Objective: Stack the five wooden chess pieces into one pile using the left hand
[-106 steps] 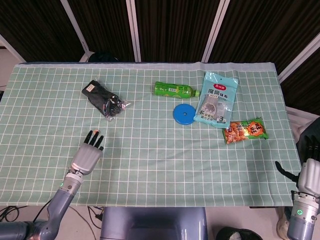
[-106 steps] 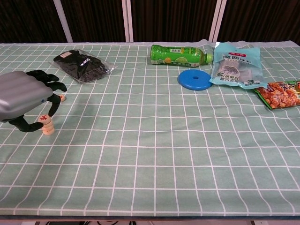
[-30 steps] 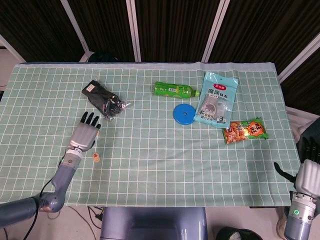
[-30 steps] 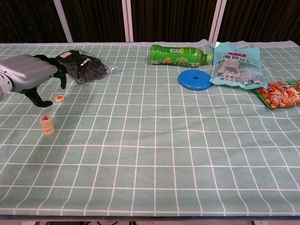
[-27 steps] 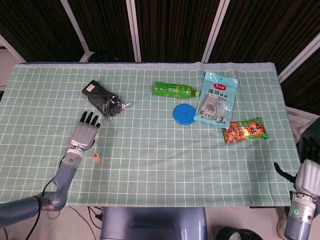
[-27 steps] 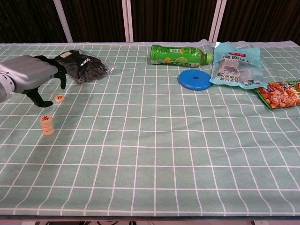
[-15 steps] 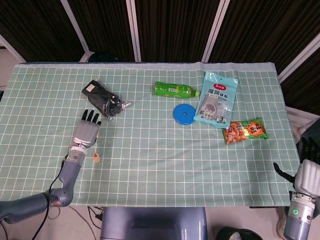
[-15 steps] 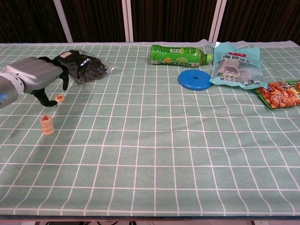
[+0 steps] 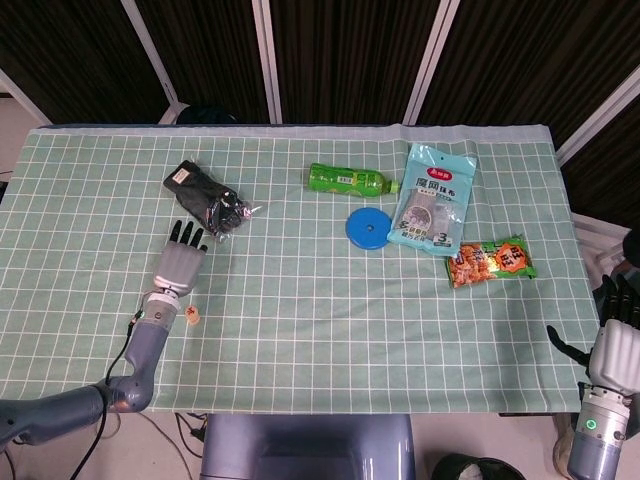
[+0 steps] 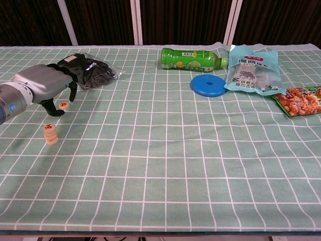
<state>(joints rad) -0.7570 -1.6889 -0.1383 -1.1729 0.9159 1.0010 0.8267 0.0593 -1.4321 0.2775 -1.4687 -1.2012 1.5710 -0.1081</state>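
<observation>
Loose chess piece (image 10: pixel 63 105): light, hard, slippery (likely); best pinched at rim. Left hand (image 10: pixel 44 86) fingers apart around it, holding nothing.

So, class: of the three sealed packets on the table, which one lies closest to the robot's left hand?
The black packet, lying just beyond the left hand. The pale blue packet and orange snack packet sit at the far right.

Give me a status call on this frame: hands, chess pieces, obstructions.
Left hand open, fingers curled over a loose chess piece, not gripping. Right hand idle off the table edge. Pile stands near. Black packet close behind.
</observation>
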